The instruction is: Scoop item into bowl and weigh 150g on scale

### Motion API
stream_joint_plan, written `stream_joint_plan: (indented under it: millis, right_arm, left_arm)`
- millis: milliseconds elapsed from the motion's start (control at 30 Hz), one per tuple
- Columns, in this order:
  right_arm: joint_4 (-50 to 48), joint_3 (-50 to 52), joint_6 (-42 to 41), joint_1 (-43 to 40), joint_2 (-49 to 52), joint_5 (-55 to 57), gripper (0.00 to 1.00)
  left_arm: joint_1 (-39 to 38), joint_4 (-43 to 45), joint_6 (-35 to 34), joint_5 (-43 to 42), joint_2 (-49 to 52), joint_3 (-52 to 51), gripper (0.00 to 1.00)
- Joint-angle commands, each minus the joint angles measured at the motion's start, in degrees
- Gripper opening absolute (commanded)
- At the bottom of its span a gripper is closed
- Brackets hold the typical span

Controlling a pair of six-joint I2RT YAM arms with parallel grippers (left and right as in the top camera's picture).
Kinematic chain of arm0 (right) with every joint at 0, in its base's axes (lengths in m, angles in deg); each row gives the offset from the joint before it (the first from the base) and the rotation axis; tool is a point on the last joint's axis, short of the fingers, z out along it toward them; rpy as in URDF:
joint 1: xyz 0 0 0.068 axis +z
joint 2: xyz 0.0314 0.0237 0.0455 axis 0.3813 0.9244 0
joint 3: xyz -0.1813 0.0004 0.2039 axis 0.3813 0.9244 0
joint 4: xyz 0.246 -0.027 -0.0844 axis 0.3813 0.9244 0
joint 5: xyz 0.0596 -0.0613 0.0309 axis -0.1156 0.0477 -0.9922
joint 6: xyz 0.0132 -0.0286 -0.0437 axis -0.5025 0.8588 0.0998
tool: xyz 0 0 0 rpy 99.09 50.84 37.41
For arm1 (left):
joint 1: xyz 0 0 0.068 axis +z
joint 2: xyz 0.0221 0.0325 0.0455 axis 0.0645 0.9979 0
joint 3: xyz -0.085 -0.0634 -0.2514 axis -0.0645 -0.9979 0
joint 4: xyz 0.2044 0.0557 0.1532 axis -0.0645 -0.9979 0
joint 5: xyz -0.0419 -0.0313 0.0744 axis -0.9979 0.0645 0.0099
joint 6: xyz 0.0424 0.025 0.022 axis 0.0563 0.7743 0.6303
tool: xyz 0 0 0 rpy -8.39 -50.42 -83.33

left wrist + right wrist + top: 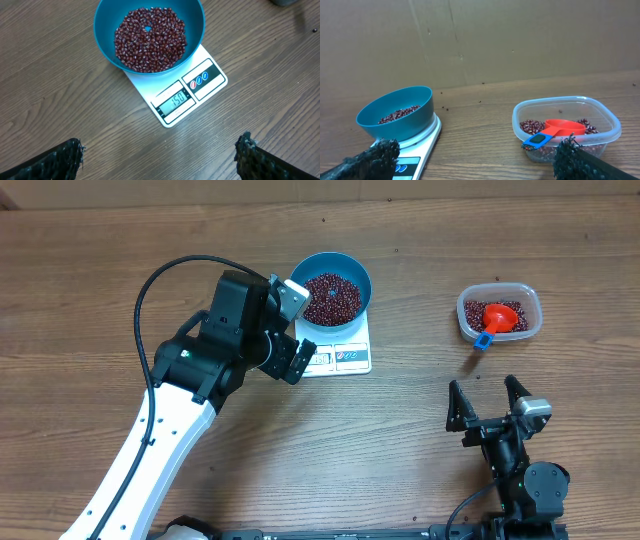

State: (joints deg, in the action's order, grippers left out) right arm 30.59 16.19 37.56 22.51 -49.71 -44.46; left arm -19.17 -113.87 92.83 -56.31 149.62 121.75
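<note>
The blue bowl [330, 256] stands on the white scale [352, 358] and holds a heap of dark red-brown beans [332, 297]. In the left wrist view the bowl [102, 35], its beans [150, 40] and the scale [200, 95] lie ahead, and the display [176, 101] reads 150. My left gripper [303, 328] hovers open by the scale's left side, with nothing between its fingers [160, 146]. My right gripper [484, 392] stands open and empty at the front right. Its wrist view shows the bowl [400, 107] on the left.
A clear plastic container [530, 305] at the back right holds more beans and a red scoop [498, 318] with a blue handle end. The right wrist view shows this container [567, 107] and scoop [562, 127] just ahead. A cardboard wall rises behind the table.
</note>
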Motion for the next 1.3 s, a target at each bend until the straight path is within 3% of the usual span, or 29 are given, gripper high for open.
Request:
stream_joint_plan:
  millis: [0, 600, 967, 1267]
  right_arm:
    - [-0.3, 0.6, -0.2, 0.3, -0.7, 0.5, 1.0]
    - [-0.3, 0.6, -0.2, 0.3, -0.7, 0.5, 1.0]
    - [-0.3, 0.6, -0.2, 0.3, -0.7, 0.5, 1.0]
    - [-0.3, 0.6, -0.2, 0.3, -0.7, 0.5, 1.0]
  left_arm:
    - [0.0, 0.1, -0.6, -0.4, 0.5, -0.1, 1.0]
    - [0.0, 0.1, -0.6, -0.4, -0.2, -0.1, 1.0]
    - [0.2, 0.1, 2.2, 5.6, -8.4, -0.1, 1.0]
    - [6.9, -1.6, 2.2, 6.0, -17.0, -0.1, 1.0]
